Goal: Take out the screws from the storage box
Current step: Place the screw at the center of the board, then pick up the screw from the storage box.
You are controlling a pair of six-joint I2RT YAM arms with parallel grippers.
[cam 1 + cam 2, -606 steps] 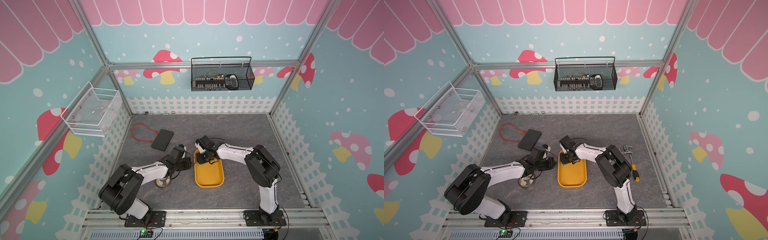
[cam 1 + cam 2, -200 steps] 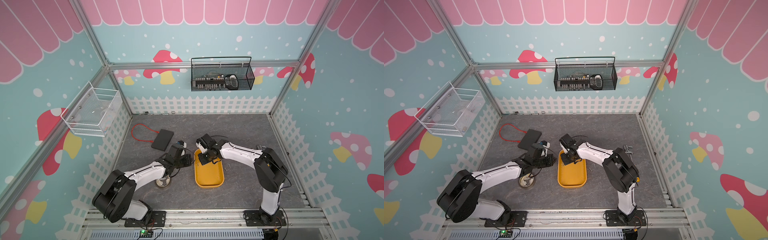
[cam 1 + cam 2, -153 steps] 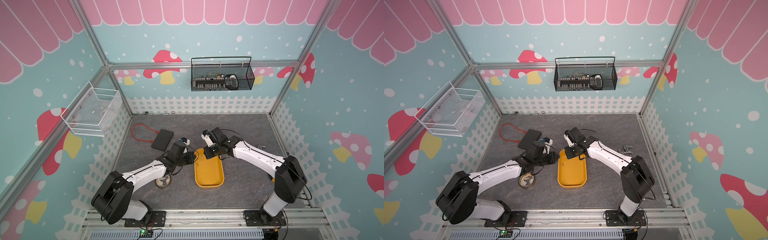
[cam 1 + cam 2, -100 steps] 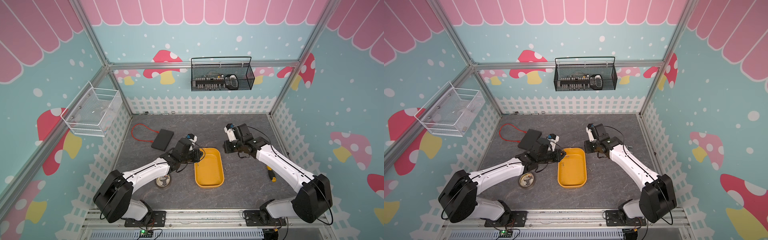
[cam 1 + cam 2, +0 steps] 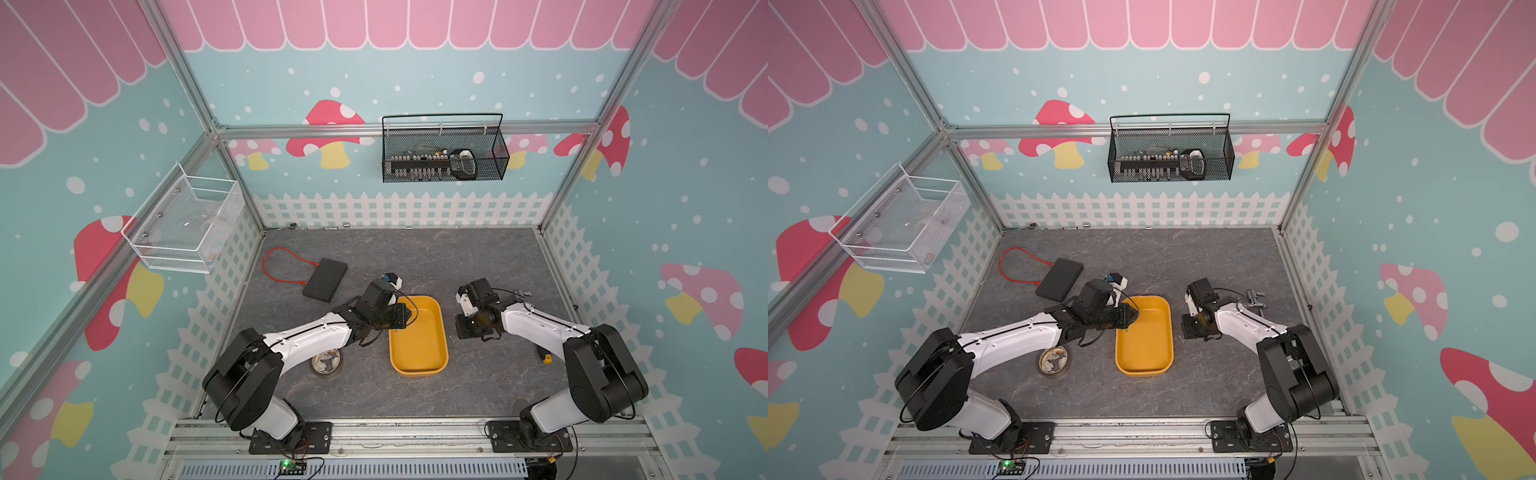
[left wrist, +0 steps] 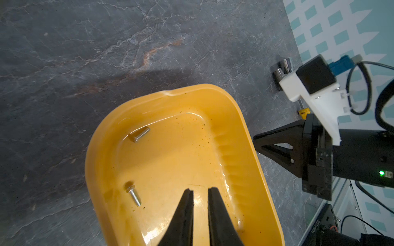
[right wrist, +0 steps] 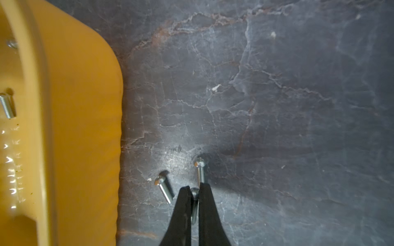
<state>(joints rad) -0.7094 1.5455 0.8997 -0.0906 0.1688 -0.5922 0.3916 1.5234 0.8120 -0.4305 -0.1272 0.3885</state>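
Left gripper (image 6: 200,190): slightly open, empty, over box (image 6: 245,136).
Nearest screw (image 6: 134,196): well below and left of its tips, shaft roughly along the fingers.
Right gripper (image 7: 194,188): clamps a screw (image 7: 193,192) outside box.

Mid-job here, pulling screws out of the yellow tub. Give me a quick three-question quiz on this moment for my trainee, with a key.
1. True or false: the left tool hangs over bare table, clear of the yellow tub.
2. Count: how many screws lie inside the tub in the left wrist view?
3. Pick one: the right tool is A) open and empty, B) shut on a screw, C) shut on the tub's rim.
Key: 1 false, it hangs over the tub's floor. 2 two. 3 B, beside two more screws lying on the table.
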